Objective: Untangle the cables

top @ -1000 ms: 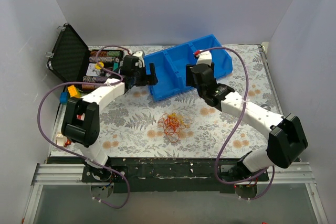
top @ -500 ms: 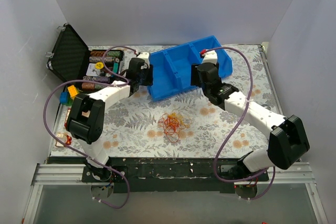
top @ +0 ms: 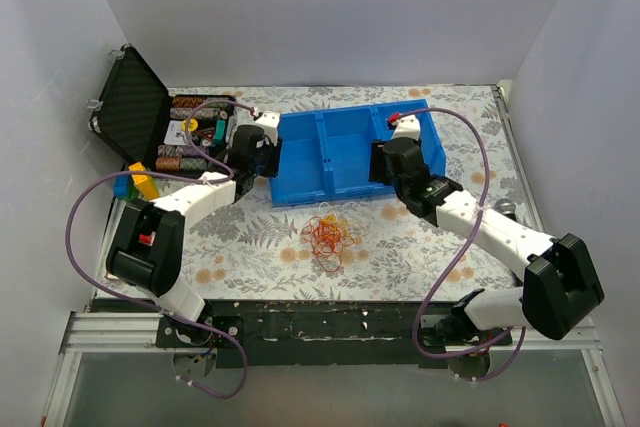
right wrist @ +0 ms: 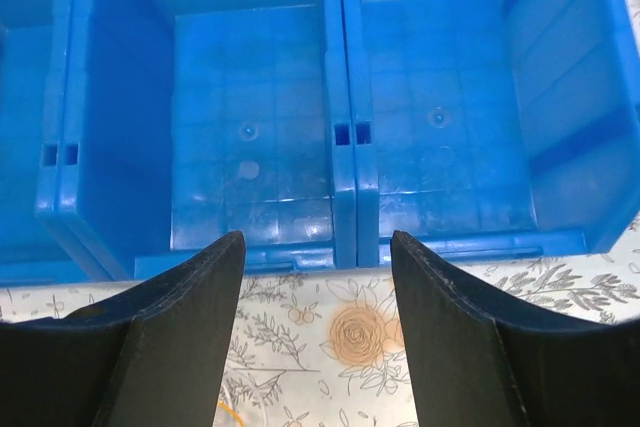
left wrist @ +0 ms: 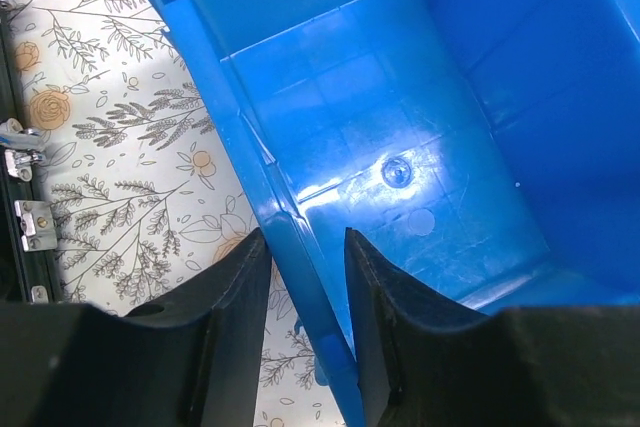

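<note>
The cables (top: 330, 232) lie in one tangled heap of red, orange-yellow and white loops on the flowered table, just in front of the blue bin (top: 330, 152). My left gripper (top: 270, 159) (left wrist: 305, 237) is at the bin's left end, partly open around the bin's left wall (left wrist: 290, 247), one finger inside and one outside. My right gripper (top: 383, 175) (right wrist: 316, 247) hovers open over the table at the bin's near wall, with nothing between its fingers. A bit of yellow cable (right wrist: 225, 412) shows at the bottom of the right wrist view.
An open black case (top: 130, 107) with small items stands at the back left, and coloured blocks (top: 135, 182) sit beside it. The bin has three empty compartments. White walls enclose the table on three sides. A small metal object (top: 505, 209) lies at the right.
The left gripper went from wide open to partly open around the bin's left wall. The bin swung from slanted to square with the table. The right gripper shifted slightly right and nearer.
</note>
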Available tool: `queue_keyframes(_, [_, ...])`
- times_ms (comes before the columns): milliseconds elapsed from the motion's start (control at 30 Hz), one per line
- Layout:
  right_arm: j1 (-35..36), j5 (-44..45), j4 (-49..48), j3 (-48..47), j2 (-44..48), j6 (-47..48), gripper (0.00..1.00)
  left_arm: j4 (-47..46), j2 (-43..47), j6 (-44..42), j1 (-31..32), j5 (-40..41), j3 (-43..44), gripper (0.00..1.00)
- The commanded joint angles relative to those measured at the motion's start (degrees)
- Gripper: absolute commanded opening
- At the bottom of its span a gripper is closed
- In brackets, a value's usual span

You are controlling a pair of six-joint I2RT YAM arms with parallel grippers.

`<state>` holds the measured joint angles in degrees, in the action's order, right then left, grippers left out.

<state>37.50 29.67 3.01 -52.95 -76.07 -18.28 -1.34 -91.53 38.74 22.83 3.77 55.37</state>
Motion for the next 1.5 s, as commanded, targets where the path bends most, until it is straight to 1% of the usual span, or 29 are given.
queue_keyframes(0, [2.0, -1.6, -0.5, 2.8, 2.9, -2.5, 0.68, -1.5, 3.6, -4.5, 0.4, -0.3, -1.1, 0.32])
queue_keyframes(33, [2.6, -1.9, -0.5, 3.3, 3.2, -2.6, 0.68, -1.9, 3.5, -4.8, 0.3, -0.3, -1.1, 0.34])
queue_keyframes(67, [3.5, -2.3, -0.5, 3.8, 3.6, -2.8, 0.68, -2.3, 3.5, -5.1, 0.3, -0.2, -1.1, 0.42])
queue_keyframes(100, [4.3, -2.9, -0.5, 4.4, 4.0, -3.1, 0.68, -2.4, 3.5, -5.3, 0.3, -0.1, -0.6, 0.53])
queue_keyframes(233, [7.1, -6.0, -0.8, 7.6, 7.4, -3.8, 0.68, -0.2, 3.5, -4.9, 0.3, -1.0, 2.0, 0.74])
queue_keyframes(300, [7.5, -9.0, -1.7, 9.7, 9.7, -4.0, 0.68, 1.0, 5.2, -4.6, 0.3, -1.7, 2.8, 0.88])
queue_keyframes(367, [7.6, -12.2, -2.4, 11.9, 11.0, -4.0, 0.67, 4.1, 7.5, -4.5, 0.3, -2.5, 3.5, 0.97])
queue_keyframes(467, [7.5, -13.8, -2.5, 14.5, 10.9, -4.3, 0.66, 9.6, 11.3, -4.8, 0.3, -5.4, 4.8, 0.98])
queue_keyframes(567, [7.5, -16.3, -6.4, 16.3, 9.6, -4.1, 0.62, 15.6, 16.2, -5.0, 0.3, -10.3, 6.6, 0.98])
queue_keyframes(700, [7.5, -18.2, -7.3, 16.0, 5.5, -2.7, 0.49, 26.1, 19.3, -6.9, 0.3, -17.6, 12.5, 0.98])
queue_keyframes(800, [7.4, -17.6, -7.8, 15.5, 3.0, -1.9, 0.45, 32.5, 20.8, -11.1, 0.3, -23.7, 16.5, 0.98])
queue_keyframes(900, [7.5, -17.6, -9.9, 15.6, 2.1, -1.6, 0.37, 35.3, 23.8, -15.9, 0.3, -31.1, 16.4, 0.98])
queue_keyframes(967, [7.5, -18.2, -11.0, 15.8, 1.8, -1.6, 0.28, 34.4, 26.7, -19.4, 0.3, -37.1, 13.4, 0.98])
queue_keyframes(1000, [7.5, -17.8, -11.3, 15.7, 1.5, -1.7, 0.28, 32.8, 28.7, -20.1, 0.3, -40.0, 11.4, 0.98])
queue_keyframes(1033, [7.5, -17.5, -11.2, 15.5, 1.1, -1.8, 0.29, 30.9, 30.3, -20.5, 0.3, -42.4, 9.2, 0.98])
queue_keyframes(1100, [7.5, -15.3, -9.7, 14.8, 1.0, -1.8, 0.35, 26.9, 32.8, -20.3, 0.3, -47.5, 5.3, 0.98])
queue_keyframes(1167, [7.5, -14.3, -8.9, 15.1, 2.4, -1.2, 0.42, 25.4, 33.6, -19.0, 0.4, -49.5, 3.5, 0.98])
queue_keyframes(1200, [7.5, -13.8, -8.5, 15.3, 3.6, -0.8, 0.51, 25.3, 33.5, -18.8, 0.4, -50.0, 2.7, 0.98])
queue_keyframes(1300, [7.5, -11.0, -7.3, 16.0, 5.0, -0.4, 0.64, 25.4, 33.1, -19.4, 0.5, -49.5, 0.4, 0.98])
queue_keyframes(1367, [7.5, -10.1, -7.0, 16.6, 4.7, -0.1, 0.67, 25.3, 32.7, -19.9, 0.5, -49.1, -1.0, 0.98])
queue_keyframes(1467, [7.5, -9.8, -7.4, 16.8, 2.5, -0.3, 0.68, 25.3, 31.8, -21.2, 0.7, -48.0, -2.3, 0.98])
